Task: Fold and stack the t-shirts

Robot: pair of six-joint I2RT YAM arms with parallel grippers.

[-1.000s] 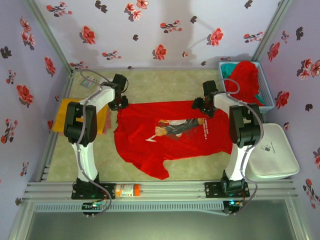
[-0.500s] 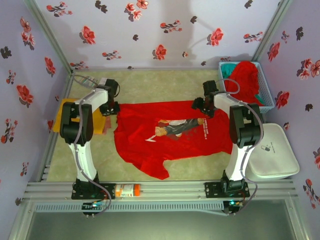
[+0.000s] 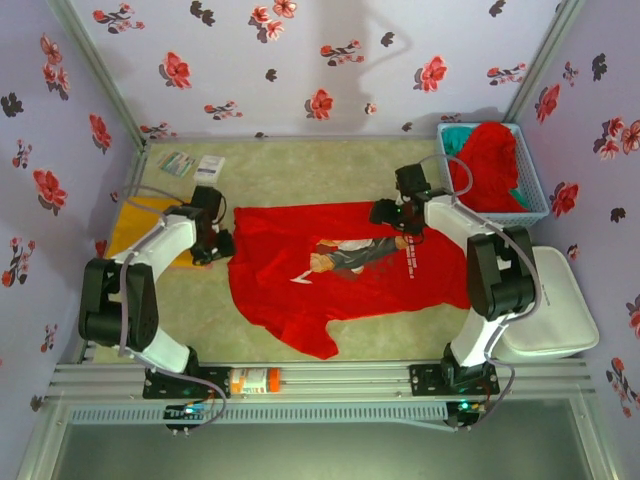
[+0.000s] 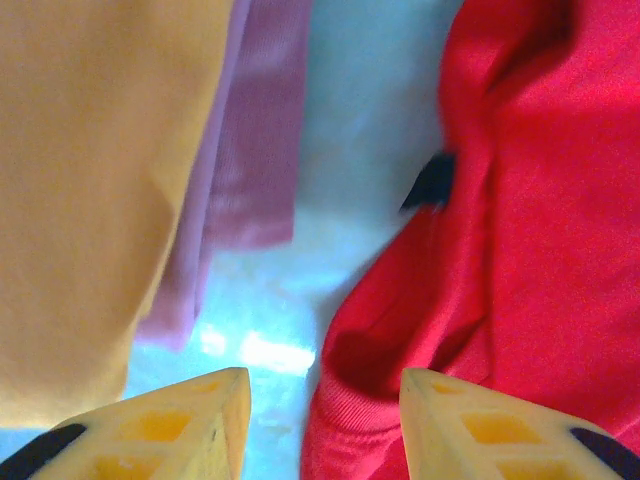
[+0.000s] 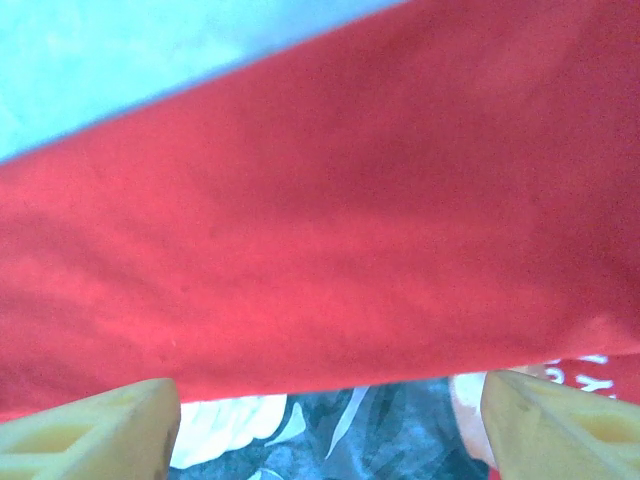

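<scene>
Both pairs of jaws stand apart and hold nothing. The left gripper hangs over bare mat, just beside the left edge of the red shirt. The right gripper hangs over the shirt's far edge, next to the print. The shirt lies spread mid-table, print up. An orange shirt lies at the left, near the left gripper. At the far right, the basket holds a heaped second red shirt and a teal shirt.

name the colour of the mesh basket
The basket is blue, clearest in the top external view.
</scene>
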